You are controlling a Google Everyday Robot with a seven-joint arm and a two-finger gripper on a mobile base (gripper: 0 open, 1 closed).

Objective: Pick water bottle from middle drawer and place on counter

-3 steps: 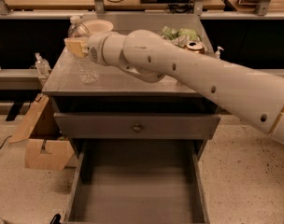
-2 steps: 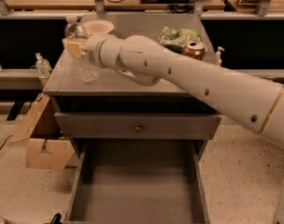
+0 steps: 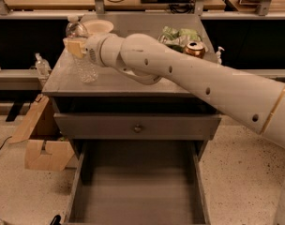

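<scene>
The arm reaches left across the counter (image 3: 115,83). Near the counter's left edge, the gripper (image 3: 73,46) clasps the upright bottle (image 3: 86,69), whose base touches the top. A bowl (image 3: 99,26) and a can (image 3: 195,49) sit behind. Below, the drawer (image 3: 138,191) stands pulled out.

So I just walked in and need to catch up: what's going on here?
The robot's end effector is at the water bottle, which stands on the left of the counter. The middle drawer below hangs open with nothing in it. The bottle isn't released yet.
</scene>
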